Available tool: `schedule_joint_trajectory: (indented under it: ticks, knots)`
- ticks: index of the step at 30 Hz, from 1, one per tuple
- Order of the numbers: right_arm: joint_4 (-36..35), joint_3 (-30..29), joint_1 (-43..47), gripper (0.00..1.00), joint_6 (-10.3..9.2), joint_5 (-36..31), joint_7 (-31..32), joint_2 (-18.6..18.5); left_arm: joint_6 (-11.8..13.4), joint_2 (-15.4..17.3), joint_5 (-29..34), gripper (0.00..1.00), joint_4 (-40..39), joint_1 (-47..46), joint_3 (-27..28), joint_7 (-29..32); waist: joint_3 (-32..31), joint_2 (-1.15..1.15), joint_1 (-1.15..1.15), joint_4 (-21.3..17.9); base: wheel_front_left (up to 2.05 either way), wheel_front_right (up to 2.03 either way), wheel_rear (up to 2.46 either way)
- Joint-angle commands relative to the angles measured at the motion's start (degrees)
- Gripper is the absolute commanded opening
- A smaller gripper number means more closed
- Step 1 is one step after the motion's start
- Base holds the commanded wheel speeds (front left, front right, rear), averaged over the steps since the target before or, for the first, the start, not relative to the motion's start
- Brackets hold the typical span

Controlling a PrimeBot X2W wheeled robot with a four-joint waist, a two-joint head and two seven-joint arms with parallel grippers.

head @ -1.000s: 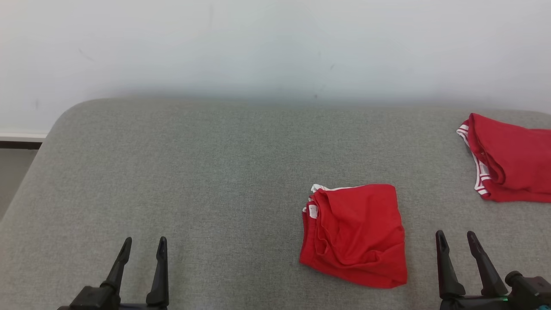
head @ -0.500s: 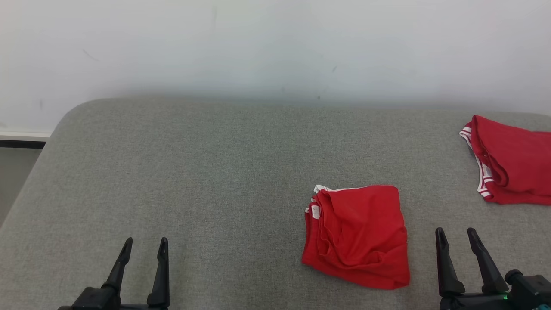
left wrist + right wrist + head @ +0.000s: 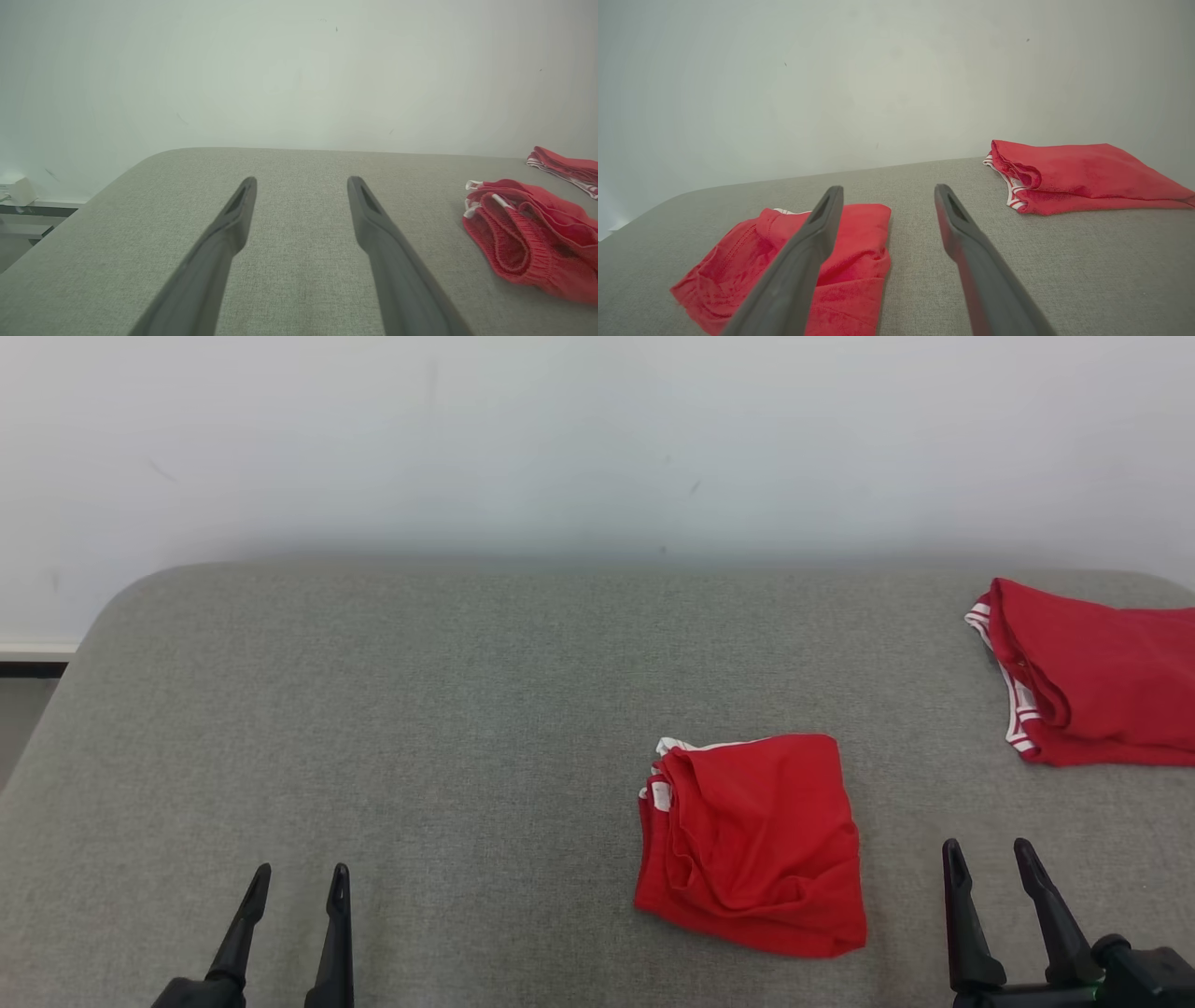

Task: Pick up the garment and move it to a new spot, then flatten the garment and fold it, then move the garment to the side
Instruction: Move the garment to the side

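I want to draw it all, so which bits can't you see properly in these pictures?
- Far red garment: head view's right edge cuts it off.
- Near red garment: in the right wrist view, the right pincer covers part of it; folded, so its kind is unclear.
- Left pincer: head view's bottom edge cuts off its base.

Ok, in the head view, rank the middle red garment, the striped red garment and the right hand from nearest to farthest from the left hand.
1. The middle red garment, right of the left hand, about level with it.
2. The right hand, lower right corner.
3. The striped red garment, far right and farther back.
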Motion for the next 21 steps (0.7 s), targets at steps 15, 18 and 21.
schedule_joint_trajectory:
  ticks: [15, 18, 21]
  knots:
    - [-1.0, -0.8, 3.0, 1.00, -0.16, -2.1, -0.3, 0.7, 0.2, 0.4, 0.6, 1.00, -0.6, 2.2, 0.4, -0.2, -1.0, 0.00, 0.00, -2.6, 0.00, 0.00, 0.00]
    - [-1.0, -0.8, 3.2, 1.00, -0.17, -2.5, -0.3, 0.9, 0.2, 0.7, 0.4, 1.00, -0.5, 2.4, 0.1, -0.2, -1.1, 0.00, 0.00, -2.7, 0.00, 0.00, 0.00]
    - [-0.8, -0.7, 3.3, 1.00, -0.17, -3.0, -0.3, 0.9, 0.1, 1.2, 0.3, 1.00, -0.3, 2.3, -0.2, -0.2, -1.2, 0.00, 0.00, -2.7, 0.00, 0.00, 0.00]
